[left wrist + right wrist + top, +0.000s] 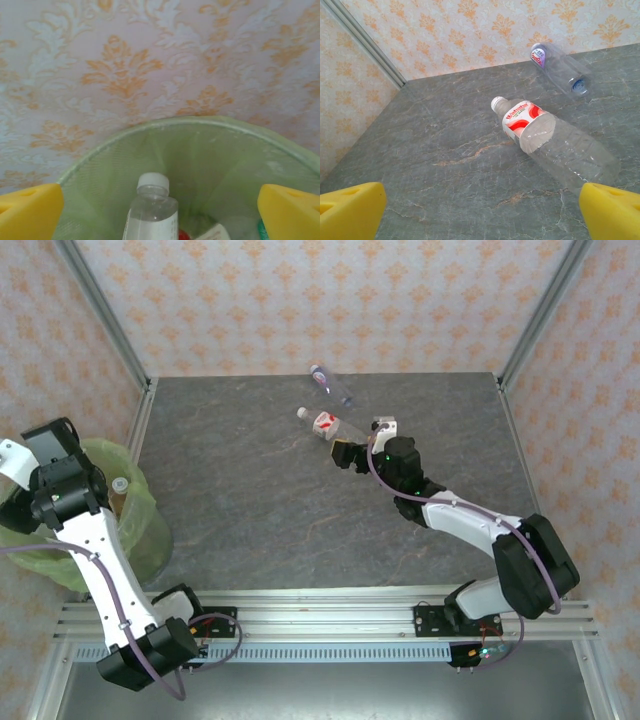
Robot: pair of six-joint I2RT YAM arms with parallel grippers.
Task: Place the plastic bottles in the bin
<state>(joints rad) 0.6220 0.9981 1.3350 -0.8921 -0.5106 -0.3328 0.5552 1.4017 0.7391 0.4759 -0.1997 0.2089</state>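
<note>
Hanging over the bin (210,155), the left gripper (160,200) is held open, a white-capped bottle (151,212) in the bin below its fingers; the right gripper (480,202) is spread for the red-labelled bottle (547,137) just ahead.

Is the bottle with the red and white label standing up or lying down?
Lying down. The red-and-white-label bottle rests on its side, its whole length flat on the grey table, its white cap pointing sideways.
</note>
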